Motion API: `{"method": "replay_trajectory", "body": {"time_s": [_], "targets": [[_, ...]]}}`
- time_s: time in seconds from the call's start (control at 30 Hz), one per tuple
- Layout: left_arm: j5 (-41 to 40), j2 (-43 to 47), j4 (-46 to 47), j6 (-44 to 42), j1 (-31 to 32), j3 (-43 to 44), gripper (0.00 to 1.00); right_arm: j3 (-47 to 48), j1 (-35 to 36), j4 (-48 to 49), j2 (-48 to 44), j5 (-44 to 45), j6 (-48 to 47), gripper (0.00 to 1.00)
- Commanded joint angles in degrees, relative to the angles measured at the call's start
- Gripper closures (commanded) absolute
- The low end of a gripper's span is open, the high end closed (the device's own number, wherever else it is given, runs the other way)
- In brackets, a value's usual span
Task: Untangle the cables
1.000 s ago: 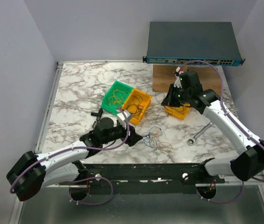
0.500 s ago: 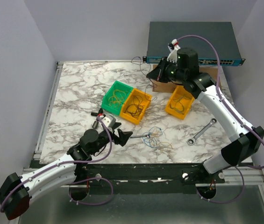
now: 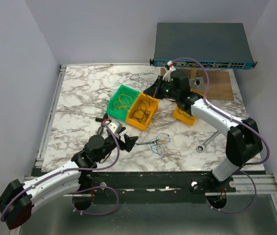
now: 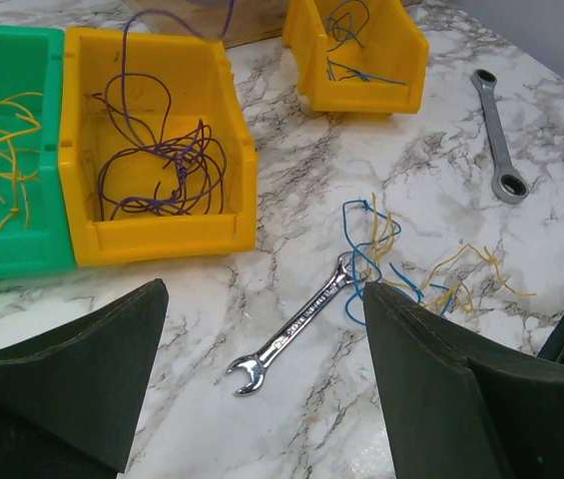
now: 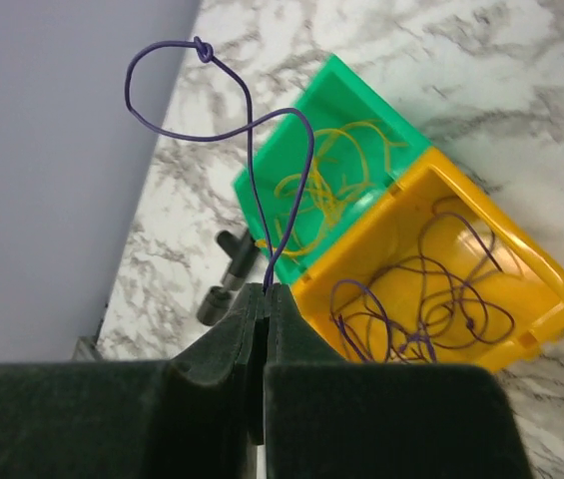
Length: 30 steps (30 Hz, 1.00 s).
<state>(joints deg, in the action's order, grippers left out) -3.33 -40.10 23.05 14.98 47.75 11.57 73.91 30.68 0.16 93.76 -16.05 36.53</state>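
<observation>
- Grey walls close in a marble-patterned desk [image 3: 84, 88], with a dark network switch [image 3: 202, 41] at the back edge.
- A green bin [image 4: 2, 254] holding yellow wires sits flush against a yellow bin [image 4: 162, 235] with a heap of purple wire in it. A second yellow bin [image 4: 361, 95] stands apart to the right, with blue wire inside.
- The cables [image 4: 401, 264], a small loose tangle of blue and yellow-orange strands, lie on the bare desk near the front edge, in front of the bins.
- A small silver wrench [image 4: 296, 324] lies with one end touching that tangle. A ratchet wrench [image 4: 496, 130] lies well off to the right.
- The left jaws stand wide apart and hold nothing, low over the desk and facing the small wrench and the tangle.
- The right jaws are pressed together on a purple wire [image 5: 202, 48], whose knotted loop stands up in the air above the green and yellow bins.
</observation>
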Motion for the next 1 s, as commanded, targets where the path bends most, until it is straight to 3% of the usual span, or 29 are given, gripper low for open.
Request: {"method": "replay_trajectory", "body": {"time_s": [0.0,0.13,0.33,0.53,0.6,0.87,0.97], "targets": [[-2.6,0.8,0.4,-1.1,0.2,1.3,0.18,-9.9,0.3,15.8,2.4,5.0,4.1,0.99],[-3.5,1.6,0.4,-1.2,0.2,0.8,0.18,-13.8,3.1,17.2,5.1,10.6,4.3,0.99],[-3.9,0.4,0.1,-1.0,0.2,1.4,0.18,-12.1,10.1,6.3,7.1,28.7,5.2,0.99],[-5.3,-0.1,-1.5,-0.5,0.2,2.2,0.18,-0.6,15.7,-16.7,13.3,44.2,16.0,0.99],[-6.5,0.5,-2.3,0.0,0.2,2.1,0.18,2.4,17.1,-20.1,15.9,48.6,17.4,0.99],[-8.0,2.8,-3.2,1.3,0.1,1.0,0.18,17.7,17.4,-34.6,31.0,53.3,21.7,0.99],[-7.2,2.0,-3.4,1.7,0.1,1.5,0.17,17.1,17.4,-32.6,31.6,50.9,20.1,0.99]]}}
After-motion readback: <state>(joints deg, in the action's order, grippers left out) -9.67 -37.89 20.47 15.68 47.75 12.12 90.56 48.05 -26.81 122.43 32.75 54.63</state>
